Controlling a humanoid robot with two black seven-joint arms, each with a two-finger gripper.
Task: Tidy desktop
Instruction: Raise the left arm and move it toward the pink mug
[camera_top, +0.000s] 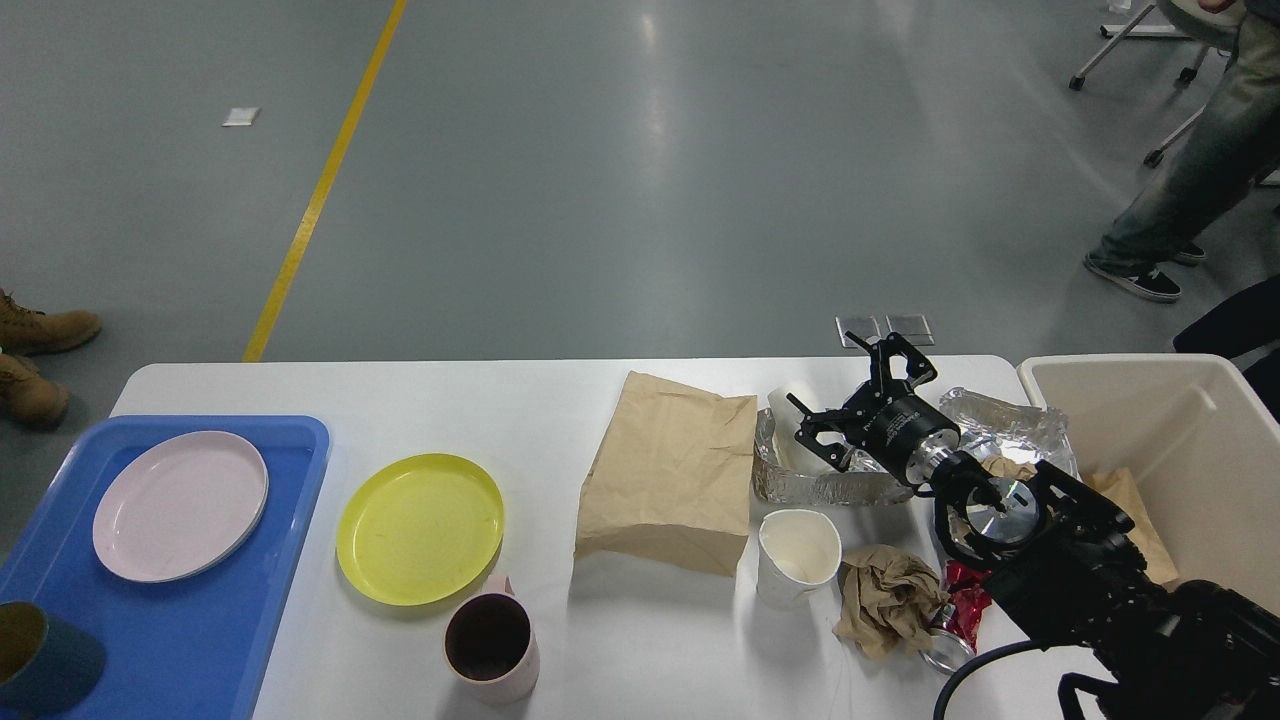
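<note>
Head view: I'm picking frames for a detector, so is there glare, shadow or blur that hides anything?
Head view: sharp overall; a pale glare streak lies on the floor, off the desktop; shadows under the bag and mug are soft; the foil tray glints; the dark right gripper reads open.

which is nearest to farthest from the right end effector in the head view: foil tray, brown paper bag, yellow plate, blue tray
From the right end effector:
1. Foil tray, directly beneath it.
2. Brown paper bag, just left.
3. Yellow plate, farther left, mid-table.
4. Blue tray, far left edge.
</note>
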